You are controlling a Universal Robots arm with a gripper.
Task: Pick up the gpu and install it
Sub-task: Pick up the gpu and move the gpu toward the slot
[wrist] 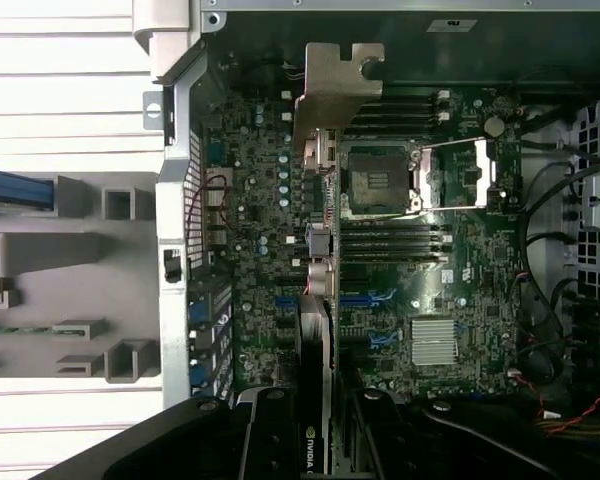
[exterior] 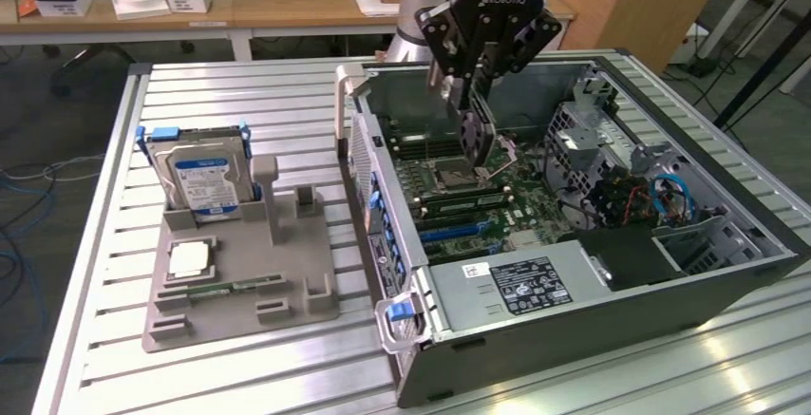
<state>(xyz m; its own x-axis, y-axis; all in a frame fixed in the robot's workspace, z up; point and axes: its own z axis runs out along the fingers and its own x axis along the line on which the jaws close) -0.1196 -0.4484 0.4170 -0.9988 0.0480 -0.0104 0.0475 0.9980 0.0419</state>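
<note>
I judge this the install step: my gripper (exterior: 468,103), upper centre in the exterior view, pinches the gpu (wrist: 318,300), which needs lining up with a blue expansion slot (wrist: 366,299).

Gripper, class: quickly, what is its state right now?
Gripper: closed on the flat green-and-black gpu card with silver metal end bracket, held above the green motherboard.

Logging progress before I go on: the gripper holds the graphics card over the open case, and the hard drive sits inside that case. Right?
Not quite. The hard drive stands in the grey holder, outside the case, as the exterior view shows. The gripper does hold the graphics card over the open case.
</note>
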